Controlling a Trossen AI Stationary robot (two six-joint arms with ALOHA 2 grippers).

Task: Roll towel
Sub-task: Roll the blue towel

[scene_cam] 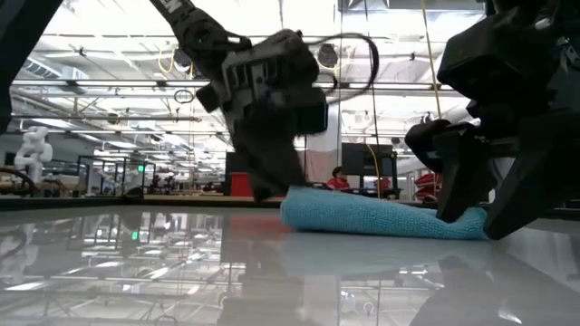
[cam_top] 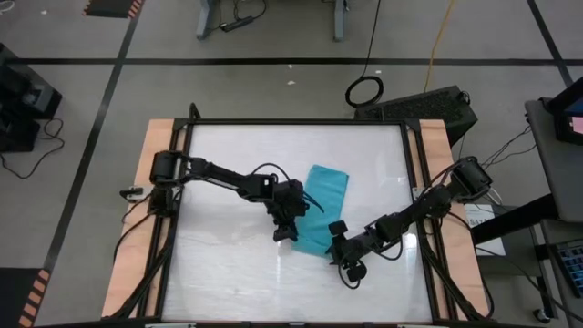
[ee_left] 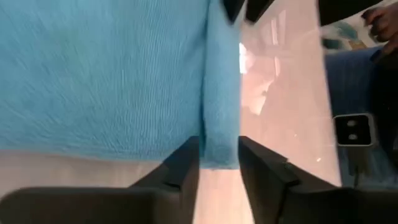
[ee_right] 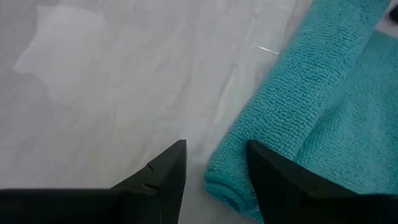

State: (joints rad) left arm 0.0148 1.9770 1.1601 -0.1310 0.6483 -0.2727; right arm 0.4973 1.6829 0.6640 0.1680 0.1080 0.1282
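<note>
While the towel lies near the middle of the glossy white table, partly rolled at its near end, both arms meet over that rolled edge. The left gripper straddles the thick rolled fold, its jaws parted with the blue cloth between them, though whether they press it I cannot tell. The right gripper sits just beside the roll's other end, jaws released, with bare table and the roll's tip between them.

The turquoise towel is laid flat near the table's middle, running from one o'clock to seven o'clock, its seven-o'clock end rolled up.
</note>
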